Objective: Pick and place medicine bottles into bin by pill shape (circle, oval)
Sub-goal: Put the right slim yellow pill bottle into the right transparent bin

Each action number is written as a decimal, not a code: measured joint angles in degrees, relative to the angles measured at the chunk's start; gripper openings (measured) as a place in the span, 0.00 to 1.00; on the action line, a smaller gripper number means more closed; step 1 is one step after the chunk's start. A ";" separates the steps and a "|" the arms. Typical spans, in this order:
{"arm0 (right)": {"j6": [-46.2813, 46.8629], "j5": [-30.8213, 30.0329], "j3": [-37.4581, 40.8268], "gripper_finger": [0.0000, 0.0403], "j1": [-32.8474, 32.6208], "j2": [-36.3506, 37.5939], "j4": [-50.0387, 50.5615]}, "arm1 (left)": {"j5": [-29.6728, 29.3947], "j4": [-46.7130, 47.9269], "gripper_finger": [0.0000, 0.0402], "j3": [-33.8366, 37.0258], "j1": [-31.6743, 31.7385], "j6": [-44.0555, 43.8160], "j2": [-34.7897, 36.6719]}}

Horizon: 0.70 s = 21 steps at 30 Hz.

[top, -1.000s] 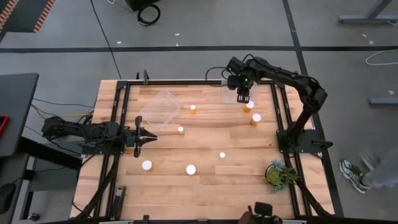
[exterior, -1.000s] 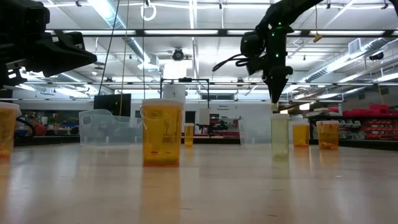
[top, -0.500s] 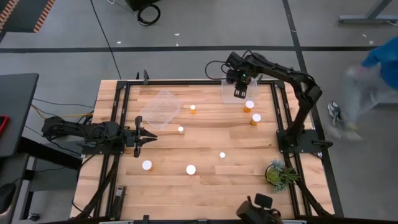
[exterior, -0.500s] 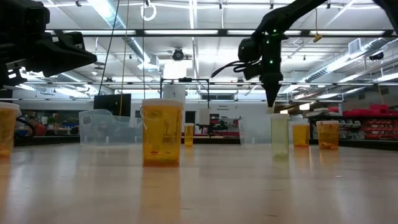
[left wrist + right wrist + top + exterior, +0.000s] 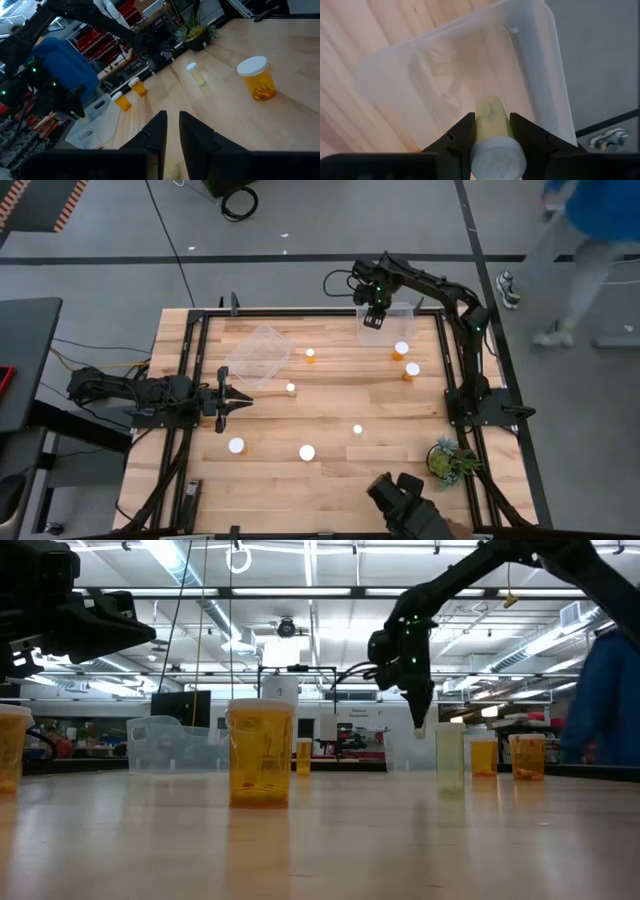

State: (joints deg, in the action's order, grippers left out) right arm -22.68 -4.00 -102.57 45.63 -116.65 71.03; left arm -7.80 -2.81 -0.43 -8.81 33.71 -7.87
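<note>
Medicine bottles (image 5: 306, 452) stand scattered across my worktop (image 5: 330, 405). My left hand (image 5: 243, 399) waits at the left side, fingers slightly open, holding nothing. Farthest off, my right hand (image 5: 372, 321) clamps one bottle (image 5: 492, 132) above the clear bin (image 5: 395, 327).

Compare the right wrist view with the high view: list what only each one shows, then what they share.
Only the right wrist view shows the right tool shut on a pale bottle with a white cap, held over the clear bin.

Only the high view shows the waiting left tool at the table's left, a second clear bin, seven bottles standing on the table, the potted plant, and a person walking past.

Both show the right tool above the clear bin at the wooden table's far edge.
</note>
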 joint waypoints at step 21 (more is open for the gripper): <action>-0.98 5.76 0.20 0.31 1.24 -5.52 -4.66 | -0.01 0.00 0.14 0.00 -0.01 -0.02 0.00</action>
State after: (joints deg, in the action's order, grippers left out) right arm -23.66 1.76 -102.37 46.87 -122.17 66.37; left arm -7.81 -2.81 -0.43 -8.82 33.69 -7.87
